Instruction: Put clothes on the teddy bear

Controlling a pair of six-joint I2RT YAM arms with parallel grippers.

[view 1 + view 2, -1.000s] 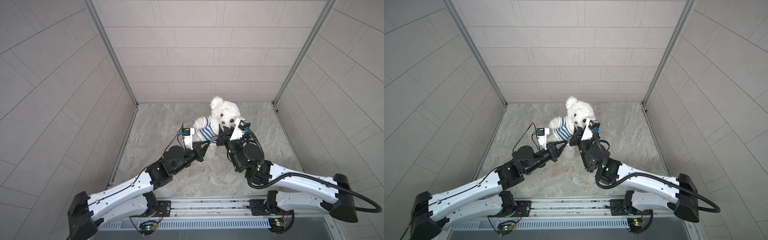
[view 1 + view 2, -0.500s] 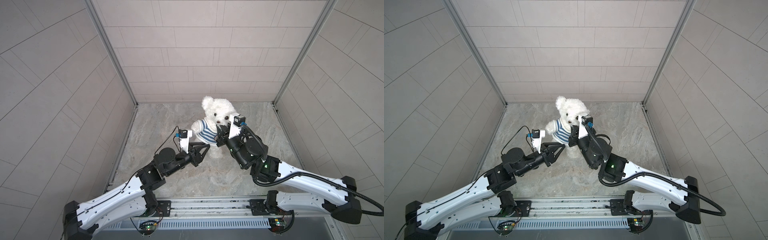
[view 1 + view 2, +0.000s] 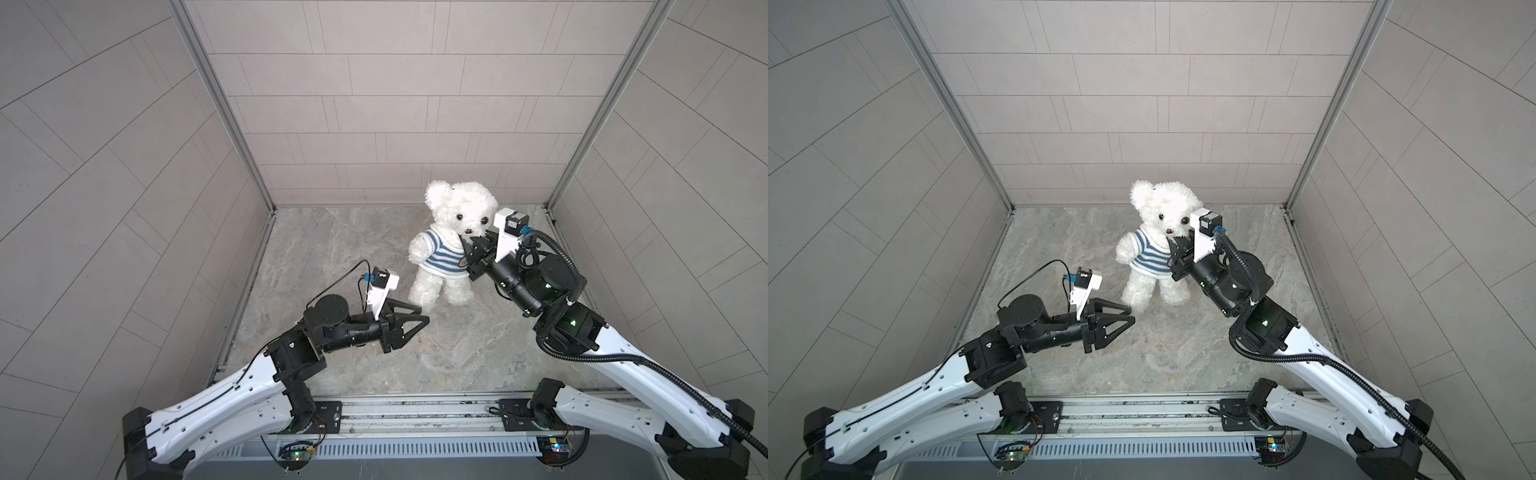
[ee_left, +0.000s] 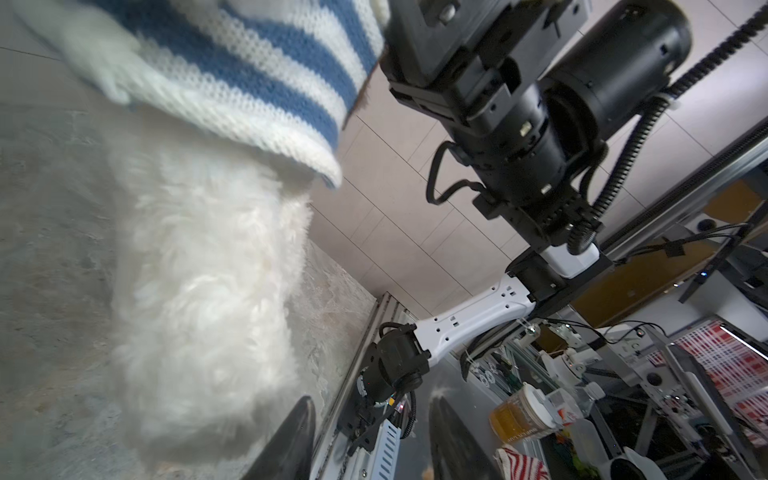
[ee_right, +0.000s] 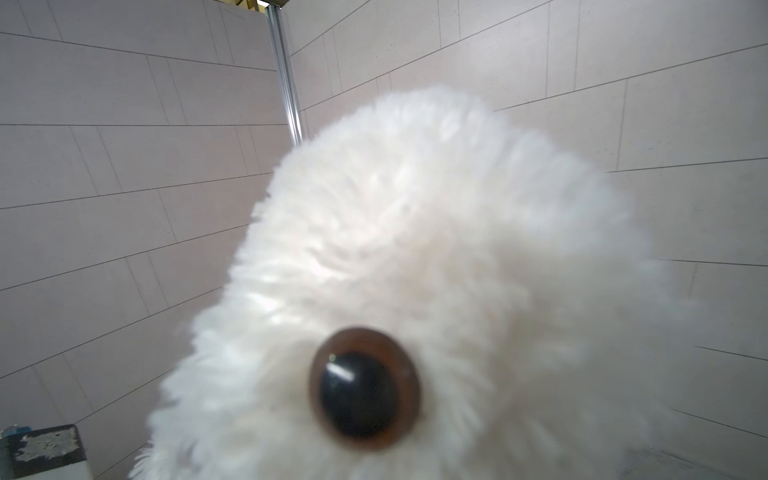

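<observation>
The white fluffy teddy bear (image 3: 461, 208) (image 3: 1167, 208) stands upright near the back of the marbled floor in both top views. It wears a blue-and-white striped shirt (image 3: 440, 257) (image 3: 1148, 255). My right gripper (image 3: 467, 253) (image 3: 1173, 257) is pressed into the bear's side under its chin and is shut on it, with the jaws buried in fur and knit. The right wrist view is filled by the bear's head and one brown eye (image 5: 365, 388). My left gripper (image 3: 424, 314) (image 3: 1133, 314) (image 4: 372, 411) is open and empty, just in front of the bear's leg (image 4: 199, 311).
Grey tiled walls (image 3: 395, 124) and metal corner posts (image 3: 266, 199) close in the floor (image 3: 457, 353) on three sides. The arms' mounting rail (image 3: 415, 411) runs along the front edge. Outside the cell the left wrist view shows a jar (image 4: 523, 415) and clutter.
My left gripper has opened, let go of the shirt's hem and drawn back toward the front. My right gripper has lifted the bear upright and shifted it back and to the right.
</observation>
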